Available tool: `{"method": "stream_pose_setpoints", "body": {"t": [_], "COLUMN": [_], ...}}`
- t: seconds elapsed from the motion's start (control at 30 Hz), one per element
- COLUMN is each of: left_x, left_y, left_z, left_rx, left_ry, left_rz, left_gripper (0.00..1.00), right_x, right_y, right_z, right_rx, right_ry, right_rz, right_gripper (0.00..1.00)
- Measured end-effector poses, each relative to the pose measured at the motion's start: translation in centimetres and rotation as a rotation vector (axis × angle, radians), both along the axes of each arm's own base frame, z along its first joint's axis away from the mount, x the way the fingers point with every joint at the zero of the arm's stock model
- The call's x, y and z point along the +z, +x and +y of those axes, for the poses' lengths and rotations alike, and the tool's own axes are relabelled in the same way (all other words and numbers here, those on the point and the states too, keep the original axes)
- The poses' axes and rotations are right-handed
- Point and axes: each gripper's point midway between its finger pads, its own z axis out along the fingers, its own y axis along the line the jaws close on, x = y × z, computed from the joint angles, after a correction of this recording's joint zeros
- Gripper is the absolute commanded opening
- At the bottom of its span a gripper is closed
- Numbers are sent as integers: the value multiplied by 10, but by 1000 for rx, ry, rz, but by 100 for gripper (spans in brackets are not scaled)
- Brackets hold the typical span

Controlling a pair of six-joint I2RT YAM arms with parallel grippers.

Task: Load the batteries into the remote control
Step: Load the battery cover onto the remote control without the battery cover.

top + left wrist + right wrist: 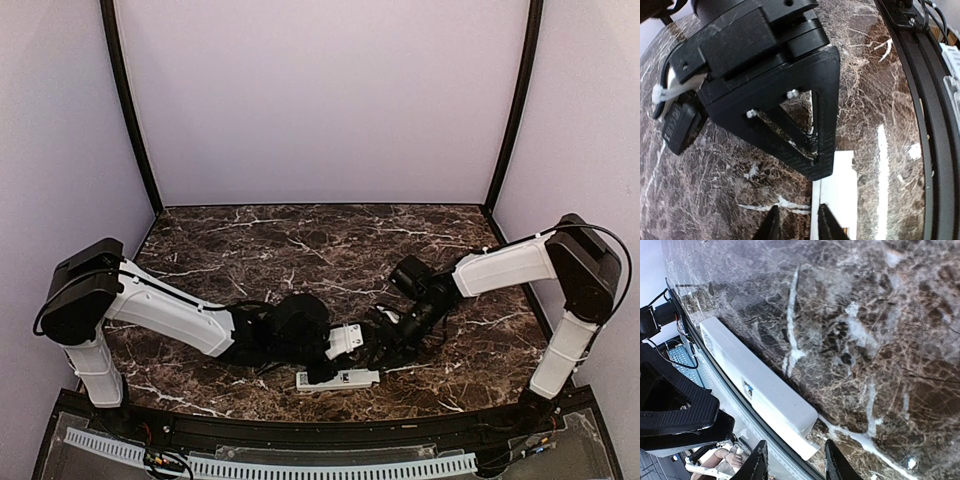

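Observation:
The remote control (338, 379) is a slim white handset lying flat near the table's front edge. It also shows in the left wrist view (842, 190) and the right wrist view (755, 382). My left gripper (797, 226) is open just above the remote's end, with one fingertip (829, 224) over its edge. My right gripper (796, 466) is open and empty, with its jaws either side of the remote's near corner. In the top view both grippers meet just behind the remote, left (345, 342) and right (388, 335). No batteries are in view.
The table is dark brown marble (300, 250) between pale walls. A black rail (920, 125) and a white slotted strip (300, 466) run along the front edge, close to the remote. The right gripper's black triangular finger (805, 100) fills much of the left wrist view.

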Motion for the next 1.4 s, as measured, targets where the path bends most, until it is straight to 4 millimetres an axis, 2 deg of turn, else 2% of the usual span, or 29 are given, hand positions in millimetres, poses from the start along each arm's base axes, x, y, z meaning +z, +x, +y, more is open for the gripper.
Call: {"method": "stream_pose_setpoints", "body": {"t": [0.07, 0.2, 0.3, 0.67, 1.0, 1.4], "left_x": [3, 1, -3, -10, -36, -37], "left_y": [-1, -8, -14, -25, -31, -28], "left_z": [0, 1, 4, 8, 32, 33], "left_rx": [-9, -41, -61, -101, -85, -72], "left_ry": [-4, 5, 24, 43, 125, 131], "left_rz": [-7, 20, 43, 90, 114, 103], "left_gripper": [46, 57, 59, 60, 60, 58], "right_x": [5, 9, 4, -7, -4, -3], "right_y": [2, 3, 0, -12, -11, -11], "right_z": [-1, -5, -10, -17, -10, -8], "right_rx": [-6, -19, -26, -48, -64, -62], "right_ry": [7, 13, 2, -7, 35, 43], "right_rz": [-9, -19, -5, 48, 58, 55], "right_gripper": [36, 35, 34, 26, 19, 18]}}
